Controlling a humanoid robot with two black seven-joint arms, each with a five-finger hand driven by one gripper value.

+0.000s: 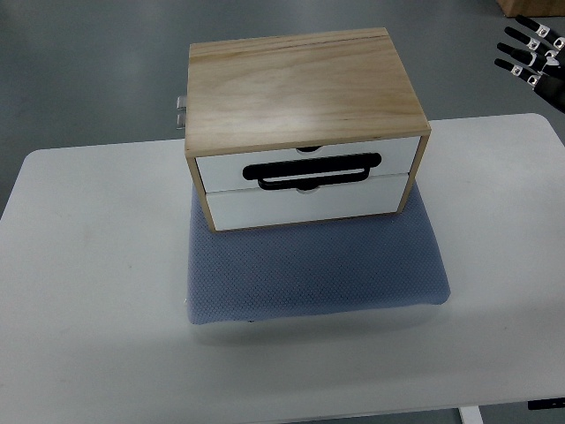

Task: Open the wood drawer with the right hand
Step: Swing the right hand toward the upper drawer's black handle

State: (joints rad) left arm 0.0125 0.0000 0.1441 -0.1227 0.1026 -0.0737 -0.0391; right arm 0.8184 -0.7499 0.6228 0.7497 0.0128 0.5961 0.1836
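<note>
A white counter (88, 291) with rounded corners fills most of the view. On it lies a blue-grey textured mat (318, 269), its near edge just short of the counter's middle. Grey floor (88, 62) shows beyond the counter's far edge. In the top right corner, a sliver of something tan, perhaps cardboard (510, 5), sits on the floor.

no readable text, labels, brands, numbers or signs on anything in view
</note>
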